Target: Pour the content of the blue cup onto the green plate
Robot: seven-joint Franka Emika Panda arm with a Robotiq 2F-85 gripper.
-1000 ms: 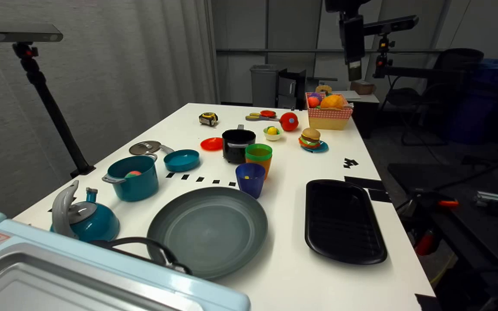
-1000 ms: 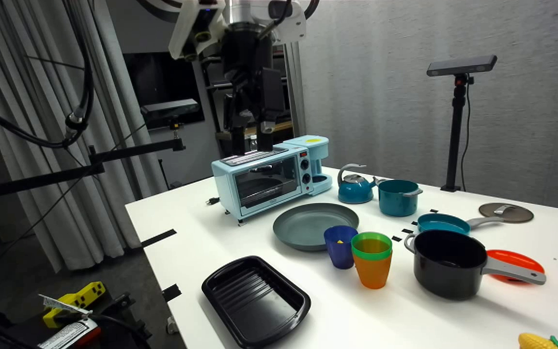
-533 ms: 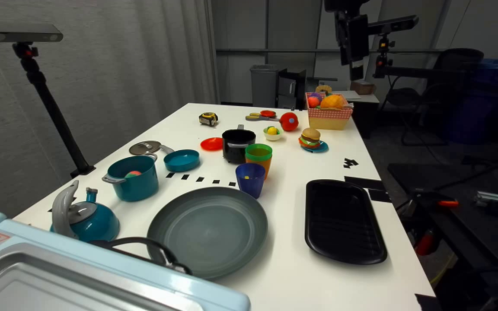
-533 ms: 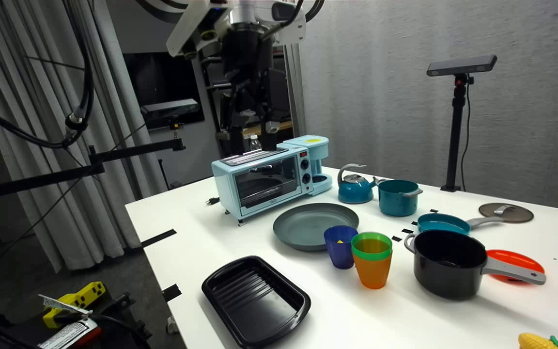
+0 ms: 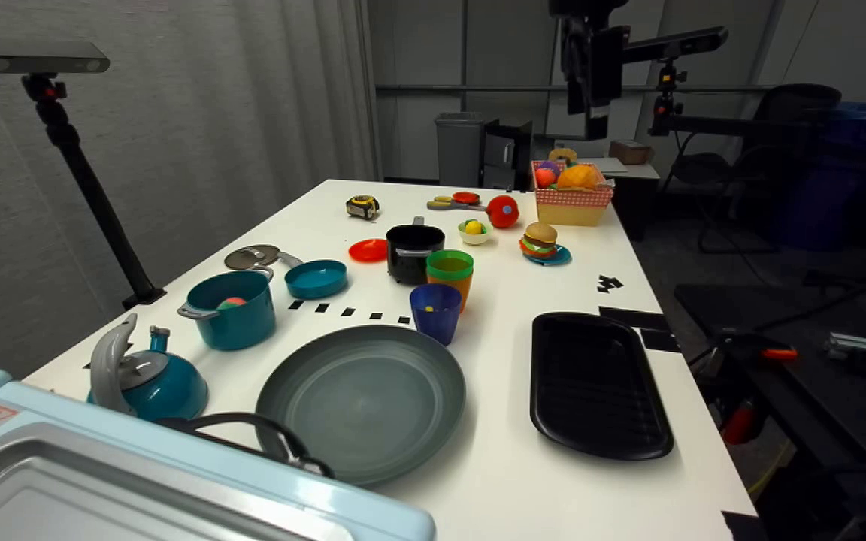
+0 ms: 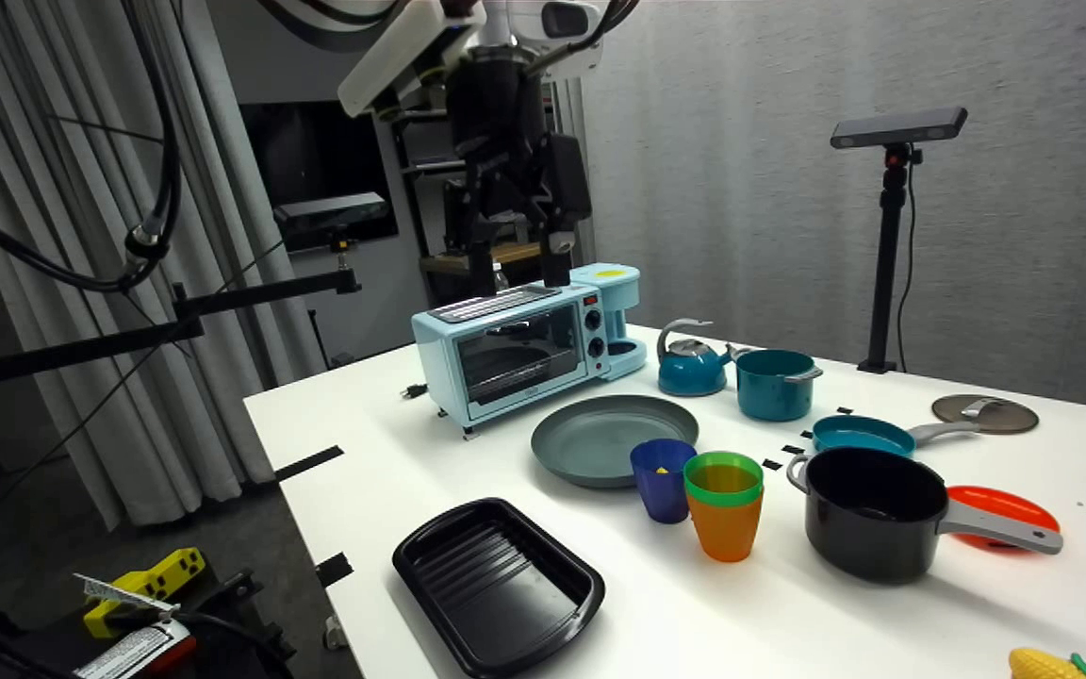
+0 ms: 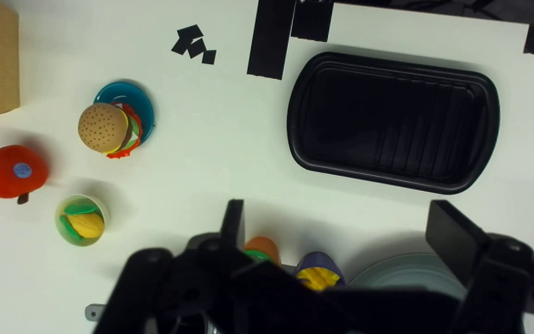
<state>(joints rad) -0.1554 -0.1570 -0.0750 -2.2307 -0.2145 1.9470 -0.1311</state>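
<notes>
In the wrist view, the gripper [image 7: 339, 220] holds nothing; its jaws stand apart. Caution: an off-centre descent may tip the blue cup [image 7: 315, 259], lower centre, because the green-and-orange cup stack [image 7: 263, 247] stands close. Cup appearance: dark blue, upright, yellow pieces [image 7: 317, 278] inside (number unclear), beside the green plate [image 7: 410, 273].
</notes>
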